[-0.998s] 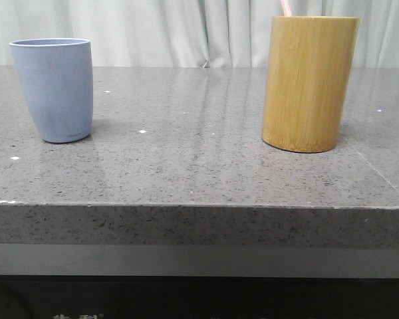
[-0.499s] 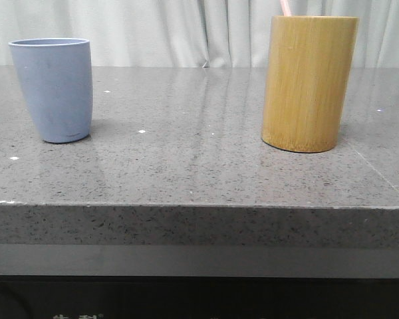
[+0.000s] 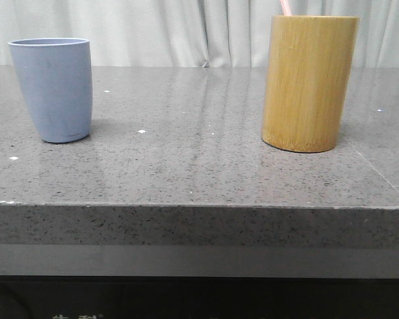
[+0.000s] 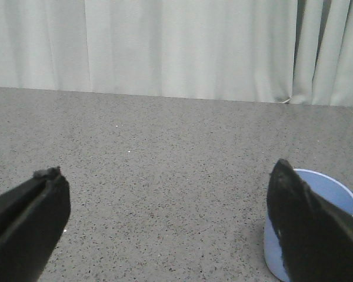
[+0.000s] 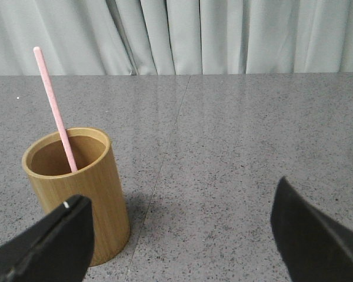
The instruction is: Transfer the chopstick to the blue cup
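Observation:
The blue cup (image 3: 53,90) stands upright at the left of the grey stone table; it also shows in the left wrist view (image 4: 335,194), partly behind one finger. A pale pink chopstick (image 5: 55,111) leans inside the yellow-brown bamboo cylinder (image 3: 309,83) at the right; only its tip (image 3: 285,7) shows in the front view. The bamboo cylinder also shows in the right wrist view (image 5: 82,176). My left gripper (image 4: 167,194) is open and empty over bare table beside the blue cup. My right gripper (image 5: 176,235) is open and empty beside the bamboo cylinder. Neither gripper shows in the front view.
The grey speckled table (image 3: 199,166) has its front edge close to the camera. A pale curtain (image 3: 186,33) hangs behind the table. A thin seam (image 5: 165,158) runs across the tabletop next to the bamboo cylinder.

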`<state>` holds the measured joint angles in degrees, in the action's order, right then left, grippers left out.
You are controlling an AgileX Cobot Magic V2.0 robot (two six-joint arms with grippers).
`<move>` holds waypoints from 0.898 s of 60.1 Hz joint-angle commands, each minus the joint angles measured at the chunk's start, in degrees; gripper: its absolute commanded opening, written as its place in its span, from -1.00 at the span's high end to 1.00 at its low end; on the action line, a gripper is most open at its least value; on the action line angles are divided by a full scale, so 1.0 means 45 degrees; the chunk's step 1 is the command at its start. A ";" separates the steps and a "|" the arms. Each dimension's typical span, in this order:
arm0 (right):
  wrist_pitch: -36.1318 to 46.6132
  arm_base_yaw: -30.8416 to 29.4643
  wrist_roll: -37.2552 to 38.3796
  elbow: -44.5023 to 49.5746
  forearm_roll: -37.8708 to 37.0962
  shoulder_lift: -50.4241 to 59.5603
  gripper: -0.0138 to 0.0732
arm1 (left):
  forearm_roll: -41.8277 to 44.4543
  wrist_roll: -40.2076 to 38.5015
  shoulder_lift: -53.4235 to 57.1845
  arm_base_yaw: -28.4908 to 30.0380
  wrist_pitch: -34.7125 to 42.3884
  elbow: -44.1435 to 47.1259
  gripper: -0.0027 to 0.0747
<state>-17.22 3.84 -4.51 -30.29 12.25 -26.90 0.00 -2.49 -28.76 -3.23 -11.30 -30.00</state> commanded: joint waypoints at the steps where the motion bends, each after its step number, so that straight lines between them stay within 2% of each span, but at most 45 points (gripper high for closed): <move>1: 0.0913 -0.0094 -0.0027 -0.0440 0.0039 -0.0142 -0.76 | 0.0000 -0.0004 -0.0122 0.0023 0.1183 -0.0449 -0.80; 11: 0.0913 -0.0094 -0.0027 -0.0440 0.0039 -0.0142 -0.76 | -0.0539 -0.0004 -0.0160 -0.0070 0.1560 -0.0474 -0.80; 16: 0.0913 -0.0094 -0.0027 -0.0440 0.0039 -0.0142 -0.76 | -0.0282 0.0414 -0.0439 -0.0440 0.1020 -0.1105 -0.80; 24: 0.0913 -0.0094 -0.0027 -0.0440 0.0039 -0.0142 -0.76 | -0.0286 0.1440 -0.1899 -0.1578 -0.0617 -0.3346 -0.77; 38: 0.0924 -0.0094 -0.0027 -0.0440 0.0039 -0.0142 -0.76 | 0.0208 0.1697 -0.5478 -0.3991 -0.3508 -0.7648 -0.67; 49: 0.0924 -0.0094 -0.0027 -0.0440 0.0039 -0.0142 -0.76 | 0.0559 0.1697 -0.8422 -0.5263 -0.7410 -1.0547 -0.67; 54: 0.0924 -0.0094 -0.0027 -0.0440 0.0039 -0.0142 -0.76 | 0.0559 0.1697 -0.9733 -0.5558 -0.8514 -1.1521 -0.67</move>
<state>-17.33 3.84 -4.51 -30.29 12.25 -26.90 2.12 5.00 -68.99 -26.78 -47.17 -76.43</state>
